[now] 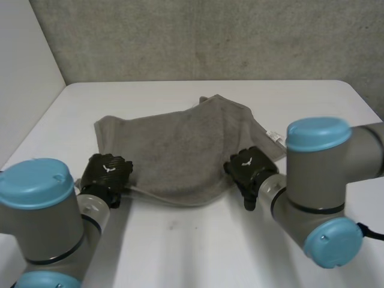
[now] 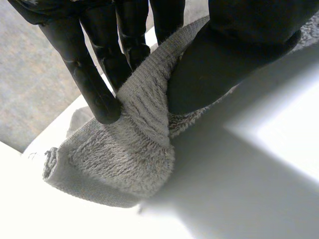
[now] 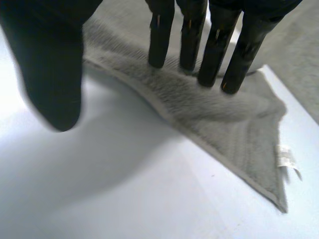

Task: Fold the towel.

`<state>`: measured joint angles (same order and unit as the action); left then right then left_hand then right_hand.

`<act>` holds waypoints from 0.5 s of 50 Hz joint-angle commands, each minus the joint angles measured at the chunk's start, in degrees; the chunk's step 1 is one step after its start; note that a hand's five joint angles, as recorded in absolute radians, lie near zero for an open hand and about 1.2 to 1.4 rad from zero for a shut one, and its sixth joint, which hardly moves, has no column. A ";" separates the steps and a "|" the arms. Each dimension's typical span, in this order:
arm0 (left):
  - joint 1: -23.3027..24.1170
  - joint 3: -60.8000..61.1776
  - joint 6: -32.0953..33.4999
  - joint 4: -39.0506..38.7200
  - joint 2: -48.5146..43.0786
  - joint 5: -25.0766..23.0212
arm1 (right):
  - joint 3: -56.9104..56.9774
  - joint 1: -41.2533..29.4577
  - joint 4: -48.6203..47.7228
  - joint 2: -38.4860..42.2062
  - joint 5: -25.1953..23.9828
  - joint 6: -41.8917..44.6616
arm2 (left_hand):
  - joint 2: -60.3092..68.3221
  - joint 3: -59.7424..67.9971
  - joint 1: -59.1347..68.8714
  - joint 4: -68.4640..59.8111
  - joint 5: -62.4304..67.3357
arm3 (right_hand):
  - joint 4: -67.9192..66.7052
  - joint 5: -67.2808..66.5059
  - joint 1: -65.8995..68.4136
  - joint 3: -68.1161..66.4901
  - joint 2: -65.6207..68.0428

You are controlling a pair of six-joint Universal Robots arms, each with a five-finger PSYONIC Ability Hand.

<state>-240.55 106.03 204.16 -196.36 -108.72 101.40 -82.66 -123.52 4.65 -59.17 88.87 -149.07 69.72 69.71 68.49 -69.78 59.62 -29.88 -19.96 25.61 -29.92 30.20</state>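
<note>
Rumpled grey terry towel (image 1: 180, 150) — left hand (image 1: 108, 172) pinches its near edge, likely for lifting; right hand (image 1: 252, 168), fingers straight, steadies it.

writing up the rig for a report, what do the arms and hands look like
Both the left arm and right arm are thick grey tubes with round light-blue caps at the joints. The left hand and right hand are matte black, each with a small white mark on its back; the right hand's fingers are slim black rods.
</note>
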 commanded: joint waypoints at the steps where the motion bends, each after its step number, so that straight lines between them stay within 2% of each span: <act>1: -0.27 2.86 -0.16 5.62 10.53 0.29 | 0.13 5.29 0.97 -6.04 -0.37 -10.70 | 10.28 10.29 11.51 -10.22 10.38 | 18.12 18.20 -13.84 18.15 -18.43; 5: -0.53 4.01 -0.25 7.30 14.15 0.38 | 1.35 10.13 0.80 -6.66 -1.41 -11.24 | 10.28 10.29 11.51 -10.22 10.38 | 17.28 17.36 -13.01 17.32 -17.60; 8: -0.97 4.27 -0.52 8.62 18.19 0.29 | 1.97 11.20 0.62 -6.05 -2.30 -11.06 | 10.28 10.29 11.51 -10.22 10.38 | 16.94 17.02 -12.66 16.98 -17.26; 13: -1.06 1.99 -0.43 9.59 25.73 -0.23 | 4.69 13.74 0.71 -0.35 -8.87 -11.06 | 10.28 10.29 11.51 -10.22 10.38 | 17.78 17.86 -13.50 17.81 -18.09; 19: -1.15 -1.79 -0.43 9.85 29.18 -0.41 | 5.58 14.10 0.62 3.36 -12.23 -12.03 | 10.28 10.29 11.51 -10.22 10.38 | 17.78 17.86 -13.51 17.82 -18.10; 22: -1.06 -4.17 -0.43 9.76 29.53 -0.41 | 5.75 13.40 0.54 4.94 -12.41 -14.49 | 10.28 10.29 11.51 -10.22 10.38 | 17.11 17.19 -12.83 17.15 -17.42; 25: -0.53 -6.79 -0.34 9.85 29.35 -0.41 | 5.75 13.05 0.01 5.73 -12.67 -20.44 | 10.28 10.29 11.51 -10.22 10.38 | 16.77 16.85 -12.50 16.81 -17.09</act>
<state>-241.62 103.49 203.72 -186.48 -79.41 101.00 -76.94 -109.64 5.20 -55.17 76.64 -162.80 69.72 69.71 68.49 -69.78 59.62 -14.25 -3.65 12.86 -13.41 14.62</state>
